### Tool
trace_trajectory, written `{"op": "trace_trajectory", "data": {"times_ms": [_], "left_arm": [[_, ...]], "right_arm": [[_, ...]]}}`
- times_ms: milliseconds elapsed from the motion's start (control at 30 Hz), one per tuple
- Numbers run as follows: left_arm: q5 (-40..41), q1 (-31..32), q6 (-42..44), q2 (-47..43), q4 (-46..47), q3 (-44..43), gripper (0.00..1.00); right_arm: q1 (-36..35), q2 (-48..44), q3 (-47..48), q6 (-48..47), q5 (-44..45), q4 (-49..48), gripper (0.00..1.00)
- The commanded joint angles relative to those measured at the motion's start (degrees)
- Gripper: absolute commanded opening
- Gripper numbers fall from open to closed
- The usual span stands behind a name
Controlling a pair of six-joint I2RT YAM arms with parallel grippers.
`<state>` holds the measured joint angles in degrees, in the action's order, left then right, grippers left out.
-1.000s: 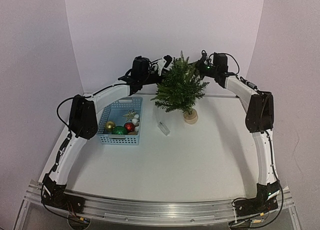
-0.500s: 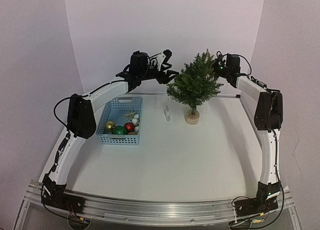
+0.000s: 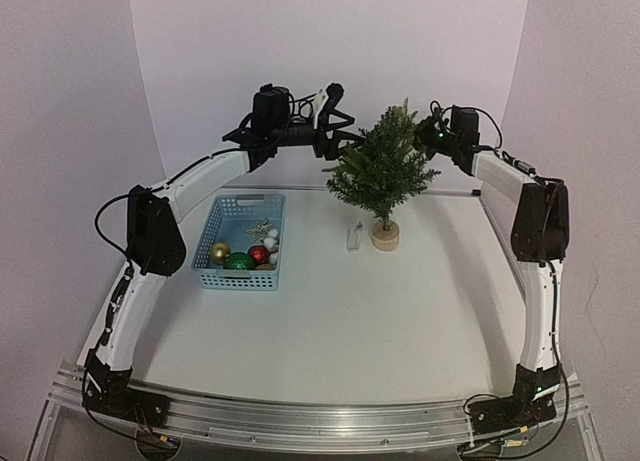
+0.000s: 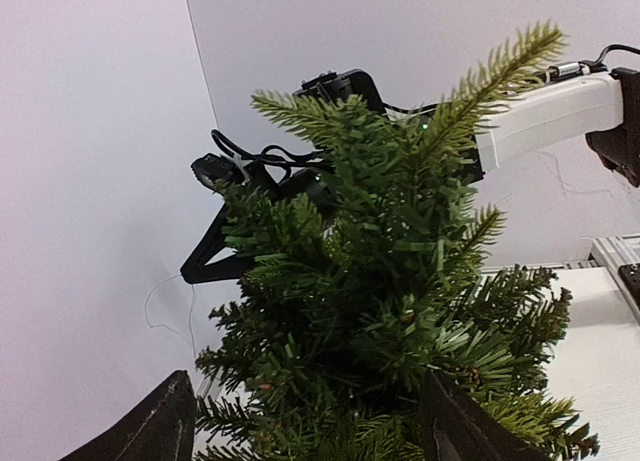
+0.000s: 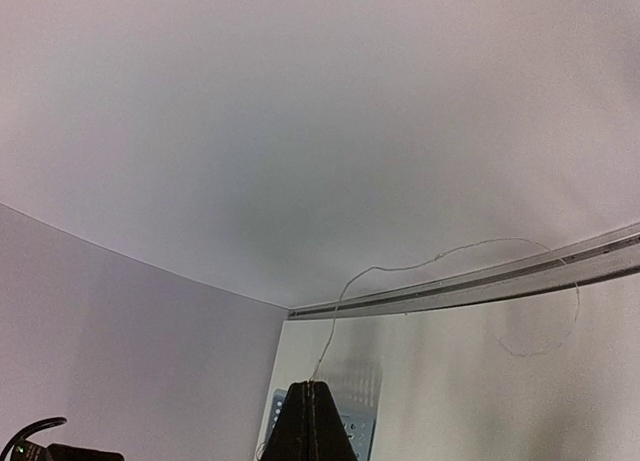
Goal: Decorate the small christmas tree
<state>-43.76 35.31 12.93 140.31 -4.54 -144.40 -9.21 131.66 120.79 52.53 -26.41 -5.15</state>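
Left claw [image 4: 308,396] spread open beside the small christmas tree [image 4: 390,281] — right claw [image 5: 310,389] shut on a thin thread [image 5: 372,269].

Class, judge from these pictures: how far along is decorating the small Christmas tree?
Done: no ornament shows on the small christmas tree. In hand: right gripper pinches a thin wire; left gripper open beside the tree. Remaining: baubles and star lie in the basket.

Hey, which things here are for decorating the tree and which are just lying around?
For the job: small christmas tree, blue basket of baubles, thin wire in the right gripper.
Also for the job: small clear piece near the tree's base.
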Motion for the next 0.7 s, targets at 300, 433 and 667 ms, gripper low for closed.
{"op": "trace_trajectory", "data": {"times_ms": [300, 433, 667], "left_arm": [[-7.49, 1.74, -4.29, -5.18, -2.29, 1.02, 0.83], [-10.11, 2.65, -2.69, -5.14, -5.29, 0.86, 0.84], [-15.42, 1.95, -2.49, -6.23, -8.04, 0.13, 0.88]], "right_arm": [[-0.36, -4.00, -0.04, -0.69, 1.98, -0.42, 0.00], [-0.33, -5.68, -2.60, -1.03, 2.90, -0.39, 0.00], [-0.56, -5.20, -1.90, -0.43, 2.26, -0.12, 0.00]]}}
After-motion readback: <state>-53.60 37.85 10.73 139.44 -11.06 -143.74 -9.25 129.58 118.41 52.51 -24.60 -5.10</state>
